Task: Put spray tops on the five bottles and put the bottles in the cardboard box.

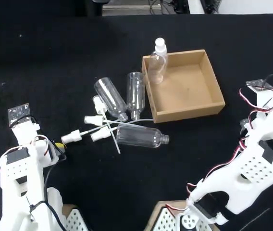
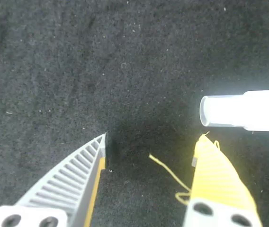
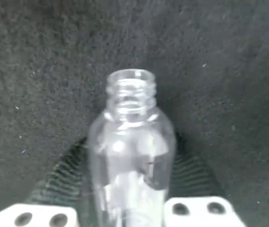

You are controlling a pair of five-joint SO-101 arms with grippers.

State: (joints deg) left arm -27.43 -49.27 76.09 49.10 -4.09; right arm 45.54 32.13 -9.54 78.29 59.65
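Observation:
A capped bottle [image 1: 159, 60] stands in the corner of the cardboard box [image 1: 213, 91]. Three open clear bottles [image 1: 111, 98] [image 1: 135, 95] [image 1: 141, 136] lie on the black table left of the box. Between them lie loose white spray tops [image 1: 98, 105] [image 1: 94, 120] [image 1: 100, 134]. Another spray top [image 1: 71, 137] [image 2: 243, 110] lies just beyond my left gripper [image 1: 58, 146] [image 2: 153, 142], which is open with only cloth between its fingers. My right gripper [image 3: 130, 151] is shut on an uncapped clear bottle [image 3: 130, 142], neck pointing away. The right arm [image 1: 256, 163] stands right of the box.
The spray tops' thin dip tubes [image 1: 115, 142] cross each other beside the lying bottles. A loose yellow thread [image 2: 170, 172] hangs at the left gripper's yellow finger. Bare black cloth lies in front of the box and at the far left.

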